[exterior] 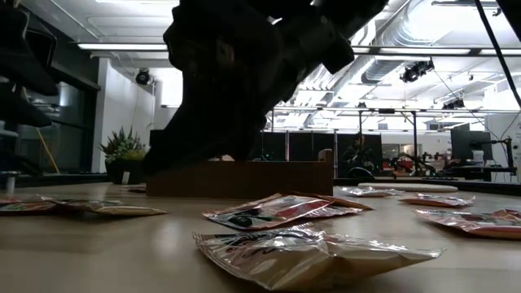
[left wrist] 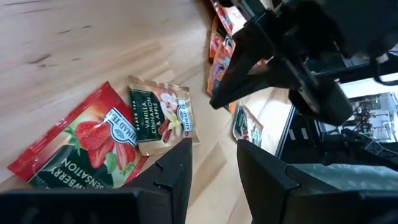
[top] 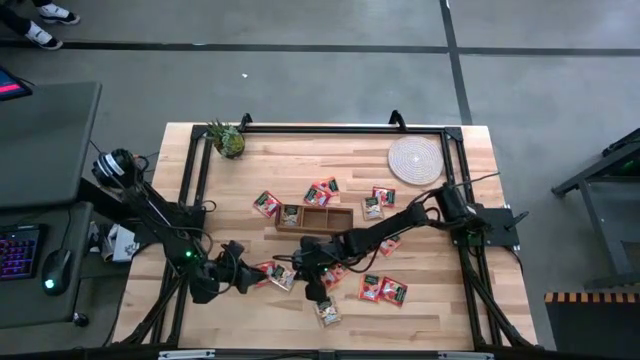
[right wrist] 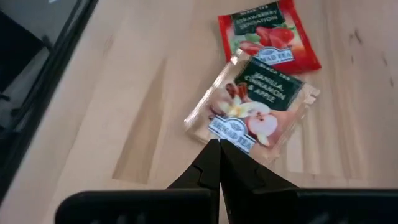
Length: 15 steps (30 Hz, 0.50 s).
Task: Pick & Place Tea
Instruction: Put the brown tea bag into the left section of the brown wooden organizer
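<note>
High view: tea sachets [top: 381, 289], small flat squares in red, green and white, lie scattered on the wooden table [top: 430, 300] around a long brown wooden box [top: 314, 217] near the middle. Box compartments look empty except the leftmost, which holds a sachet. Left gripper [top: 247, 278] and right gripper [top: 313, 291] sit low near the front edge, close together among sachets. Bare wood at the back, with a round woven mat [top: 415, 159] and a small plant [top: 227, 139] in the back corners.

Low view: crinkled sachets lie flat in front, box behind them.

Left wrist view: left fingers [left wrist: 176, 171] parted, holding nothing, beside a strawberry sachet [left wrist: 81, 149] and a vanilla sachet [left wrist: 160, 117].

Right wrist view: right jaws clenched together, empty, tips at the edge of a vanilla sachet [right wrist: 254, 107].
</note>
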Tool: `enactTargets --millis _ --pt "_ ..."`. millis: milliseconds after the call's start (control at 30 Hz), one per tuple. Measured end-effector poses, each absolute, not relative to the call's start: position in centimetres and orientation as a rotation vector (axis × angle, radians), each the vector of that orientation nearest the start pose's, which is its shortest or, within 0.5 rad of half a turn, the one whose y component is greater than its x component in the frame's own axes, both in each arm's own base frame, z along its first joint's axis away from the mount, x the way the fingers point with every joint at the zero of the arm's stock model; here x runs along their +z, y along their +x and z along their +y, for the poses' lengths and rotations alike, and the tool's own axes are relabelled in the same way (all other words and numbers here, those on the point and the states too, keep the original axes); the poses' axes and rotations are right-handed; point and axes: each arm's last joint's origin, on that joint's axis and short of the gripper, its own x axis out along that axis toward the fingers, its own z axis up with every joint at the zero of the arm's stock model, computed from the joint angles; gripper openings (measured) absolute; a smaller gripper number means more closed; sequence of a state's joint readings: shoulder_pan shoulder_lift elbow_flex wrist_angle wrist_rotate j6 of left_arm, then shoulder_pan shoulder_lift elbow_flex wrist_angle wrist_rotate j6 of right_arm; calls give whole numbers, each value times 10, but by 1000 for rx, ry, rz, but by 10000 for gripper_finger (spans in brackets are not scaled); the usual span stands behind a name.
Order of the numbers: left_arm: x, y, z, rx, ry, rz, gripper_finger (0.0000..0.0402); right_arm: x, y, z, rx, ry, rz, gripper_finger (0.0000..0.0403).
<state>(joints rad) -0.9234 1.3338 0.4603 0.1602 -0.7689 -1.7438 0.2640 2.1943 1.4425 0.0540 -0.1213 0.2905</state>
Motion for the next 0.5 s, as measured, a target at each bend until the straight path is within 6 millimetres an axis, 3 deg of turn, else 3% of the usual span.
enactTargets --millis 500 --pt "152 153 -169 285 -1165 453 126 129 458 127 266 184 712 0"
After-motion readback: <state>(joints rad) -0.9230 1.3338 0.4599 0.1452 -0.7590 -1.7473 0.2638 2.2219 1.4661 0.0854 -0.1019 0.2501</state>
